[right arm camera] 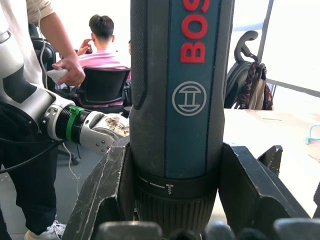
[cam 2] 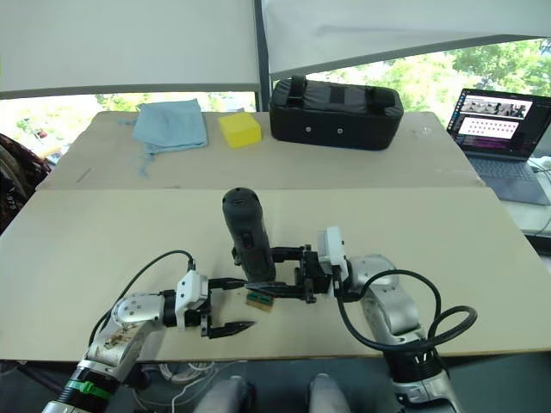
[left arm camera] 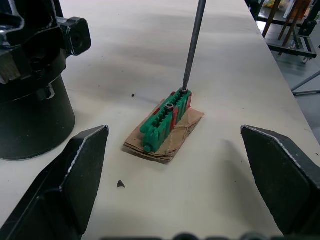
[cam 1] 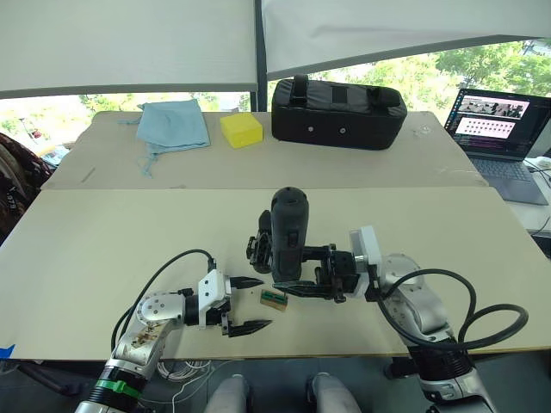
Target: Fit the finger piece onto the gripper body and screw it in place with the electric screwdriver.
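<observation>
The long dark grey-black electric screwdriver (cam 1: 288,232) stands nearly upright near the front edge of the pale tabletop (cam 1: 103,249), clamped low on its barrel between the two black fingers of the right gripper (cam 1: 303,291); the right wrist view shows red lettering and a round emblem on a blue strip down its body, with a ribbed collar low between the fingers (right arm camera: 107,195); its thin metal bit (left arm camera: 192,45) comes down onto one end of the small green toothed block on brown card (left arm camera: 165,125), the tip touching a screw head there. The left gripper (cam 1: 248,304) rests on the table at about eight o'clock from the block, its fingers spread wide and holding nothing, the block lying between and beyond their tips. The black gripper body (left arm camera: 30,75), a round cylindrical base under a blocky mechanism, stands just beside the block, at about eleven o'clock from it in the head view, behind the screwdriver.
</observation>
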Available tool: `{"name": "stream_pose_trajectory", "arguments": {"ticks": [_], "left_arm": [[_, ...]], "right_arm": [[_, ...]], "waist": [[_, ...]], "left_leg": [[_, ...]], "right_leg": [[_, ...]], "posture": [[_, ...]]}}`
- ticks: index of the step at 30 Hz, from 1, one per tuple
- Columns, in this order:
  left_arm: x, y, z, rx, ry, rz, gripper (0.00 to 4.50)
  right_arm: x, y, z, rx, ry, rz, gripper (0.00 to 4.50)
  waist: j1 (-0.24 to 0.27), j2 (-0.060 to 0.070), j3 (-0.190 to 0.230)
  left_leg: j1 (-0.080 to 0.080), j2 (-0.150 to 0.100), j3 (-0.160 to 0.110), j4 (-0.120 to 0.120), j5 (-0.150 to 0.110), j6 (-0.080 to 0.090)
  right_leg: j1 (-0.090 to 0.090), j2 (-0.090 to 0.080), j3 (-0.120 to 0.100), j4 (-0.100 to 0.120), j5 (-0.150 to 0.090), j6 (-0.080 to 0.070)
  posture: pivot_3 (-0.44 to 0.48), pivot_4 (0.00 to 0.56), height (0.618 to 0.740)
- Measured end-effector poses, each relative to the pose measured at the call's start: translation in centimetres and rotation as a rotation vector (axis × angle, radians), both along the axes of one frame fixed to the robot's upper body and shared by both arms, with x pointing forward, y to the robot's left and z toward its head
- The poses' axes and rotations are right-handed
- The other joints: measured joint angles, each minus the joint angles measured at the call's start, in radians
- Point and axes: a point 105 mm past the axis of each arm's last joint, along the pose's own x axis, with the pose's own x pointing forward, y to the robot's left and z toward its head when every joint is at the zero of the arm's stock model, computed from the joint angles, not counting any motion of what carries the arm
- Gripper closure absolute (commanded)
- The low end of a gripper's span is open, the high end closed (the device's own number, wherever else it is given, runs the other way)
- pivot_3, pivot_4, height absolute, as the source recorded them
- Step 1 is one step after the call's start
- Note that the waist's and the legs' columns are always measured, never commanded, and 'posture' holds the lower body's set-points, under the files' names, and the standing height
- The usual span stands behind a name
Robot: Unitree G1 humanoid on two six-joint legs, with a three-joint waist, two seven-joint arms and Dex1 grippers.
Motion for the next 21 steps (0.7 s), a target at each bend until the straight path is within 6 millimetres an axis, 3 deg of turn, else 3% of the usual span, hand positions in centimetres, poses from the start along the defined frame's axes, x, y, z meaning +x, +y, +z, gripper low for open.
{"name": "stream_pose_trajectory", "arguments": {"ticks": [21], "left_arm": [[0.01, 0.02, -0.01, 0.0, 0.001, 0.001, 0.0]], "right_arm": [[-0.12, 0.12, 0.05, -0.024, -0.013, 0.01, 2.6]], "waist": [[0.0, 0.0, 0.0]], "left_leg": [[0.0, 0.0, 0.0, 0.0, 0.0, 0.0]], "right_leg": [[0.0, 0.0, 0.0, 0.0, 0.0, 0.0]], "posture": [[0.0, 0.15, 0.74]]}}
